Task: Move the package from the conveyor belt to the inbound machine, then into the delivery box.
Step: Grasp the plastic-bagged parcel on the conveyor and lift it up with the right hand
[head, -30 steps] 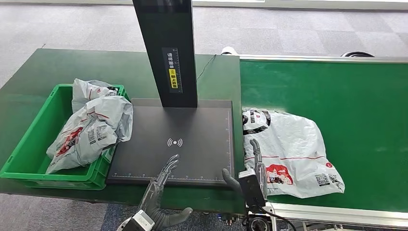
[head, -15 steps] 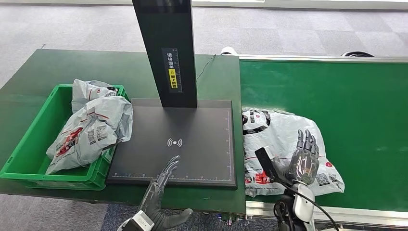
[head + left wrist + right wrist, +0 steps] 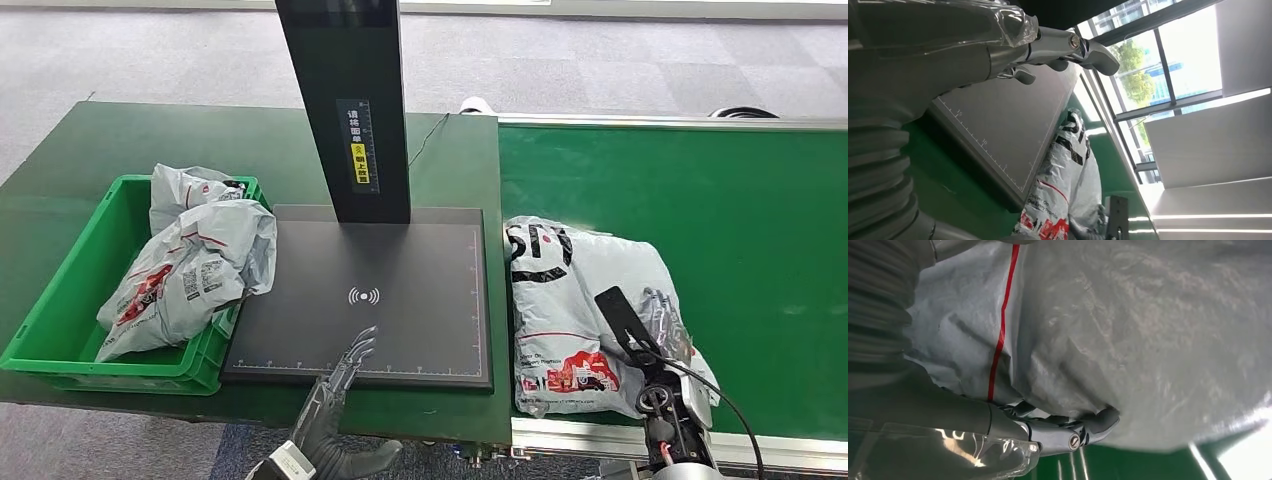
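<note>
A white-grey plastic package (image 3: 575, 300) with red and black print lies bunched up on the green conveyor belt (image 3: 720, 200), right beside the dark scanner plate (image 3: 400, 270) of the inbound machine. My right hand (image 3: 668, 322) is at the package's right edge, near the belt's front. In the right wrist view its fingers (image 3: 1063, 432) press against the package's side but do not grip it. My left hand (image 3: 343, 375) hovers with straight, spread fingers over the plate's front edge and holds nothing. In the left wrist view the package (image 3: 1068, 170) lies beyond the plate.
The machine's black post (image 3: 345, 110) rises from the back of the plate. Left of the plate stands a green delivery box (image 3: 55, 310) holding a few similar bags (image 3: 190, 265). The belt's metal front rail (image 3: 580, 430) runs just below the package.
My right hand has dropped from above the package to its right edge and presses against it. The package still lies beside the plate. The left hand has stayed put.
</note>
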Available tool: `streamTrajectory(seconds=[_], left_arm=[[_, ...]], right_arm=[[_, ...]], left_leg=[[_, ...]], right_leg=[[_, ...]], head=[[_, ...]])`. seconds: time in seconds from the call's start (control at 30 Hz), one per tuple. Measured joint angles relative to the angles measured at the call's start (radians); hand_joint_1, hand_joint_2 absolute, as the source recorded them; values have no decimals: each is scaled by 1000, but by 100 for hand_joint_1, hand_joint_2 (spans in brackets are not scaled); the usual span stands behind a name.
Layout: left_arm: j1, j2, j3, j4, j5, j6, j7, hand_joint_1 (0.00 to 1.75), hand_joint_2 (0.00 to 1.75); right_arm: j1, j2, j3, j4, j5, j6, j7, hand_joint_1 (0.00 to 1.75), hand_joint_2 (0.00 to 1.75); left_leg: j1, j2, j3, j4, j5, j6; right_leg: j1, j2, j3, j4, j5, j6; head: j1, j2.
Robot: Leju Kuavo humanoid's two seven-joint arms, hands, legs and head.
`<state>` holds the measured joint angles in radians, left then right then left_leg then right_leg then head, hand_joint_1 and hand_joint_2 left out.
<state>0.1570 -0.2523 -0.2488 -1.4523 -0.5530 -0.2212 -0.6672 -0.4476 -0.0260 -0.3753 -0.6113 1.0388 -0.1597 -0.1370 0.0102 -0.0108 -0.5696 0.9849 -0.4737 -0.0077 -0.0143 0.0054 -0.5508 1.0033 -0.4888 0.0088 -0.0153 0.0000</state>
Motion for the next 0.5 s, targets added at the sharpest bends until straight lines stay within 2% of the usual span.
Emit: streamTrajectory(seconds=[0.13, 0.4, 0.5], left_arm=[[-1, 2, -2, 2, 8, -9, 0, 0, 175], [-2, 4, -2, 3, 13, -10, 0, 0, 175], [-2, 5, -2, 4, 14, -10, -1, 0, 175]], right_arm=[[-37, -2, 14, 88, 41, 82, 45, 0, 175], [-74, -3, 33, 162, 53, 95, 64, 0, 175], [-79, -3, 38, 176, 59, 104, 66, 131, 175]], left_leg=[[2, 0, 2, 0, 0, 0], [2, 1, 10, 0, -1, 1], [1, 1, 12, 0, -1, 1]], right_leg=[[2, 0, 1, 0, 0, 0], [2, 1, 8, -1, -1, 0], [2, 1, 11, -1, -1, 0]], head=[[0, 0], [0, 0], [0, 0]])
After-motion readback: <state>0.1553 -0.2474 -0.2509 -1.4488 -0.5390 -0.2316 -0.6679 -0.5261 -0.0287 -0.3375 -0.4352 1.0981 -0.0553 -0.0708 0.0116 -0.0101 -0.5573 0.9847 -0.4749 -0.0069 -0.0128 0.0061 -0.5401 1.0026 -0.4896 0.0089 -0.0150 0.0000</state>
